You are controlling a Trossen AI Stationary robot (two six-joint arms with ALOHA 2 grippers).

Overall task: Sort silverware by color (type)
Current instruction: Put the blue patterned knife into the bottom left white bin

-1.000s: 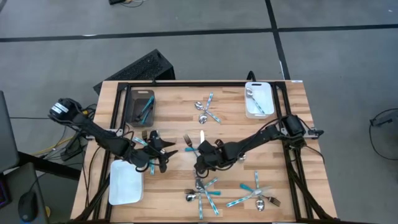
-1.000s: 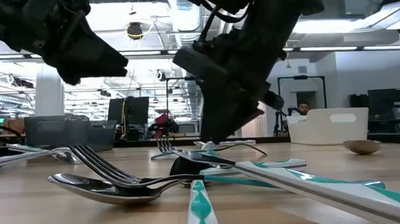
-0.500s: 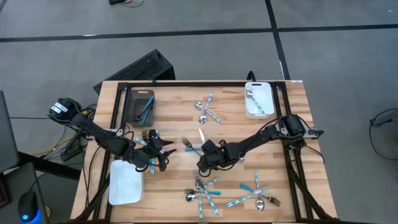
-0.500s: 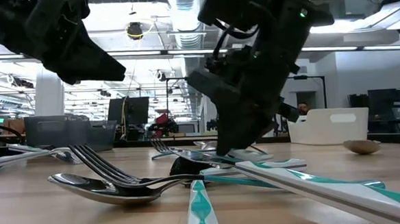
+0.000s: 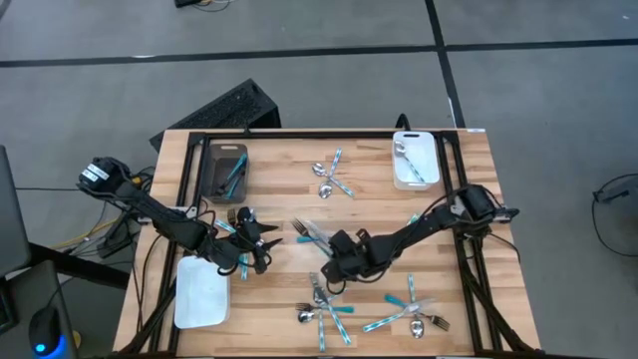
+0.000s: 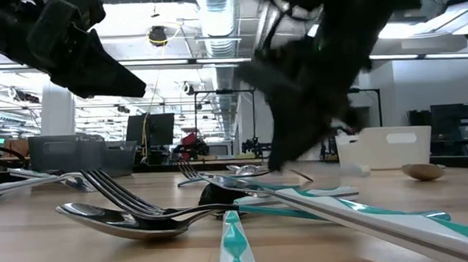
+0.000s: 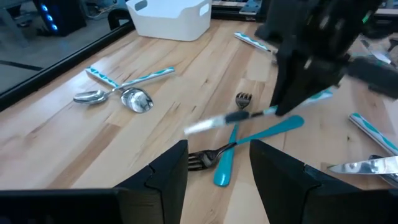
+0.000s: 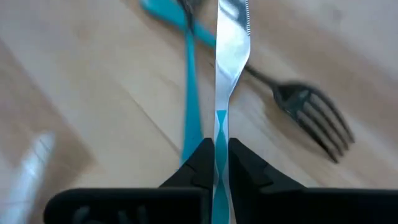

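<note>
Knife (image 8: 231,43) now between right jaws

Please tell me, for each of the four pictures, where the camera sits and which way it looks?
High: above, straight down; table, both arms.
Low: table height, across to the room; both arms hang in.
Left wrist: on the left arm, past open left pincer toward the right arm.
Right wrist: right pincer shut on a knife.
Shared: that knife, also in left wrist.
</note>
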